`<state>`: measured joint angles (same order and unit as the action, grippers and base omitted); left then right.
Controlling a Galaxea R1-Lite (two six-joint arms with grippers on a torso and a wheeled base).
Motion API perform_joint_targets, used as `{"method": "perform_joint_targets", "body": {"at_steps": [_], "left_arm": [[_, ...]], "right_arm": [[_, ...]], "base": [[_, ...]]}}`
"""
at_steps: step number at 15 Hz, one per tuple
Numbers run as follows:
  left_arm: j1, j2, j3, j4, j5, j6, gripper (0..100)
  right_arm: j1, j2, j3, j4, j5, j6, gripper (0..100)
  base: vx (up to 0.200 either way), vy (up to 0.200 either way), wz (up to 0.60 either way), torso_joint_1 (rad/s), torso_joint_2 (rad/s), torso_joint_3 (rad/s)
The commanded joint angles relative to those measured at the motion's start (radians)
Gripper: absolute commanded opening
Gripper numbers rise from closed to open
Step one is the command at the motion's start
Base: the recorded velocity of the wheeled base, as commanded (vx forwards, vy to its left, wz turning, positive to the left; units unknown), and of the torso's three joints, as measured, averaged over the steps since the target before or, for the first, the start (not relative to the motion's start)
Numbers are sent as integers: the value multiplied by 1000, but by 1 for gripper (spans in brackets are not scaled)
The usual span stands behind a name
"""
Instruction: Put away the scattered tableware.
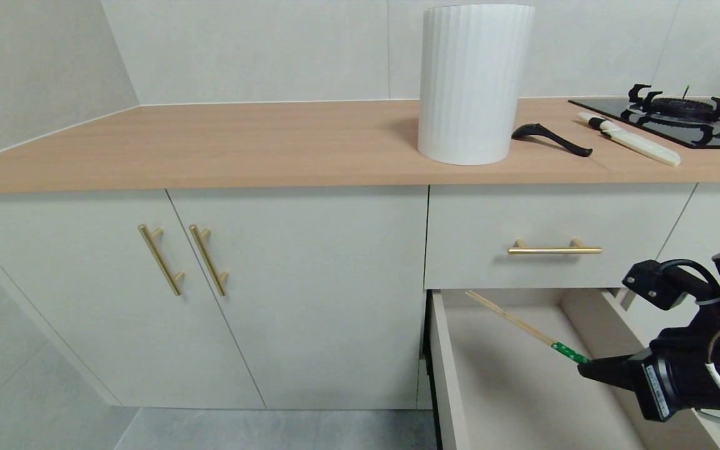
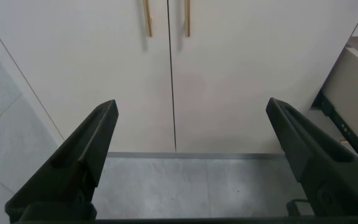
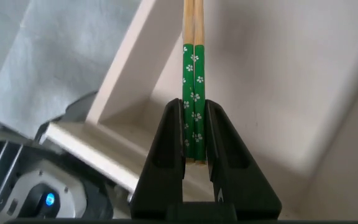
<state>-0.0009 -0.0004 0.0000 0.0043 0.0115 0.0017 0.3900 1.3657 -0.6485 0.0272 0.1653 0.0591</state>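
Note:
My right gripper (image 1: 587,363) is shut on a pair of wooden chopsticks (image 1: 522,326) with green flowered ends, held over the open lower drawer (image 1: 510,387). In the right wrist view the chopsticks (image 3: 192,74) sit clamped between the two black fingers (image 3: 166,143) of the gripper (image 3: 193,134). On the counter lie a black spoon (image 1: 550,137) and a cream-bladed knife (image 1: 632,140) near the tall white ribbed container (image 1: 469,84). My left gripper (image 2: 194,158) stands open, low in front of the cabinet doors (image 2: 173,68), with nothing between its fingers.
The wooden countertop (image 1: 210,144) has a black gas hob (image 1: 685,119) at the far right. A closed drawer with a gold handle (image 1: 555,250) sits above the open one. Two gold handles (image 1: 182,259) mark the cabinet doors on the left. Grey tile floor lies below.

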Motion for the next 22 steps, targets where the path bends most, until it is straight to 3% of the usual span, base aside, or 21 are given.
{"method": "perform_joint_targets", "body": {"at_steps": [1,3,6,11,16,22], "left_arm": [[-1,0,0,0,1,0,100],[1,0,0,0,1,0,100],[-1,0,0,0,1,0,100],[1,0,0,0,1,0,100],[-1,0,0,0,1,0,100],[-1,0,0,0,1,0,100]], "right_arm": [[0,138,-30,-24,-17,5,0],[1,217,-76,-20,-61,11,0],[47,369,-158,-21,-116,203,0],[90,599,-223,-63,-240,338,0],[92,727,-218,-145,-291,340,0],[93,820,-218,-153,-299,340,0]], "base": [[0,0,0,0,0,0],[0,0,0,0,0,0],[0,0,0,0,0,0],[0,0,0,0,0,0],[0,0,0,0,0,0],[0,0,0,0,0,0]]}}
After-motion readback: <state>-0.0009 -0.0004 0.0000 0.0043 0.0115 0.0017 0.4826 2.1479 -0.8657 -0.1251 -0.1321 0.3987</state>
